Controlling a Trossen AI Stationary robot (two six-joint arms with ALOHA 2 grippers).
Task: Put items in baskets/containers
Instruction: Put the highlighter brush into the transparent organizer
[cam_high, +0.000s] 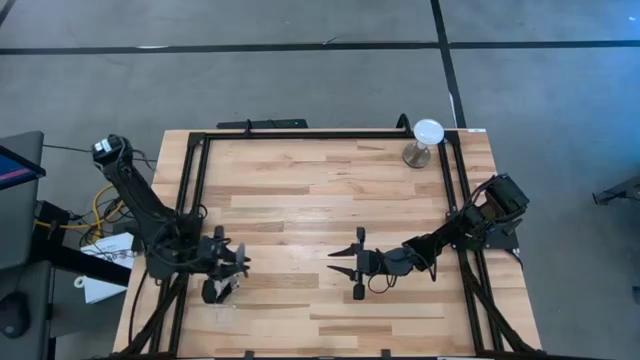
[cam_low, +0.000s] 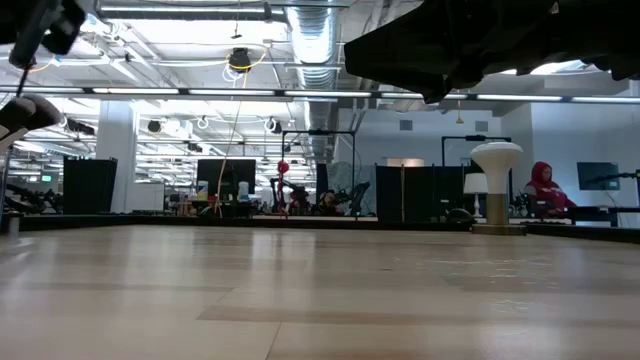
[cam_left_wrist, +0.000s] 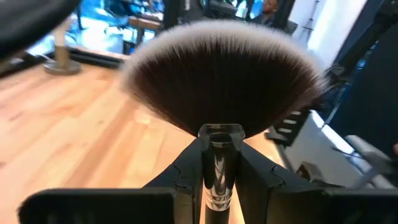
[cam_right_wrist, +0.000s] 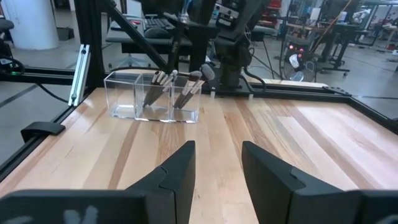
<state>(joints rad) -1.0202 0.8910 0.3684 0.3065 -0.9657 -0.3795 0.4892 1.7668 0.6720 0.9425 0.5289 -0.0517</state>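
Left hand (cam_left_wrist: 217, 171) grips fan brush (cam_left_wrist: 221, 81), bristles forward.

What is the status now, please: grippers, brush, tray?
Left gripper shut on fan brush, near table's left edge. Right gripper open, empty, mid-table. Clear tray already holds brushes. Nothing in the way.

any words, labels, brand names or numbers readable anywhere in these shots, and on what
None can be read.
The fan brush in the left gripper has a mark on its silver ferrule, too blurred to read.
Screens in the room behind the table show nothing legible.
The clear container, wooden table and right gripper show no lettering.
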